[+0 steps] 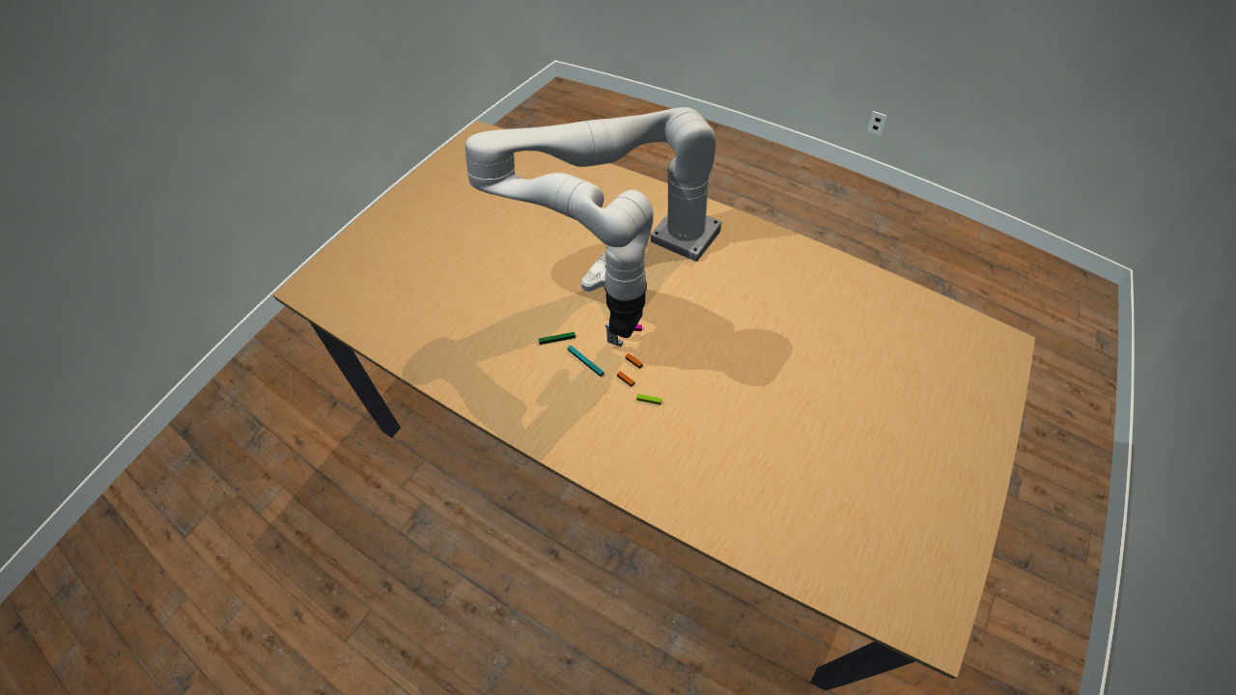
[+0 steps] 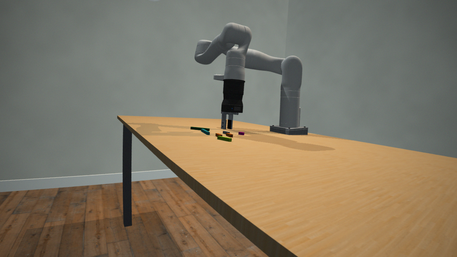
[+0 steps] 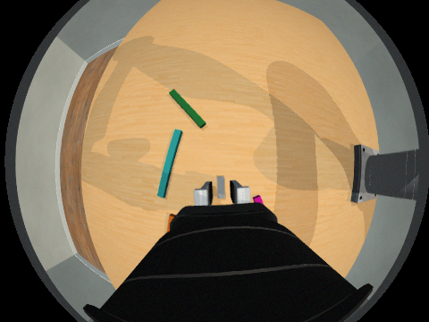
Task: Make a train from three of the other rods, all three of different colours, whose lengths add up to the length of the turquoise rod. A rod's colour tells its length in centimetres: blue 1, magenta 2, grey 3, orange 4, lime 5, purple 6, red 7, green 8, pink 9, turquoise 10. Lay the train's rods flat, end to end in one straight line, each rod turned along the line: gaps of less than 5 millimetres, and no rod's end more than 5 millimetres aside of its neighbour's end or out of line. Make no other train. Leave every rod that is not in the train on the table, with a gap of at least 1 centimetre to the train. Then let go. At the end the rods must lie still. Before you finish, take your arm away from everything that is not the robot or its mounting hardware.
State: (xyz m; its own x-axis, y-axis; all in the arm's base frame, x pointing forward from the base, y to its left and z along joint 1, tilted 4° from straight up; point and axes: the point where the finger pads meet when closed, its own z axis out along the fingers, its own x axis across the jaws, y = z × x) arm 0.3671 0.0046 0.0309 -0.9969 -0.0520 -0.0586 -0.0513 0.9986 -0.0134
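My gripper (image 1: 614, 339) (image 2: 226, 127) (image 3: 221, 189) is partly open and empty, just above the grey rod (image 2: 226, 132) (image 3: 221, 184), which lies lengthwise between the finger lines. The top view does not clearly show this rod. The magenta rod (image 1: 638, 327) (image 2: 241, 133) (image 3: 257, 199) lies beside the gripper, towards the base. The turquoise rod (image 1: 584, 360) (image 2: 205, 131) (image 3: 170, 163) lies on the other side. Two orange rods (image 1: 634, 360) (image 1: 626, 378) lie apart from each other, near the lime rod (image 1: 649, 399) (image 2: 224, 138). No rods are joined end to end.
A dark green rod (image 1: 556, 338) (image 2: 200, 128) (image 3: 188, 108) lies beyond the turquoise rod's far end. The arm's base (image 1: 687, 236) (image 2: 288, 130) (image 3: 364, 174) stands at the back of the table (image 1: 777, 475). The black gripper body hides part of the wrist view.
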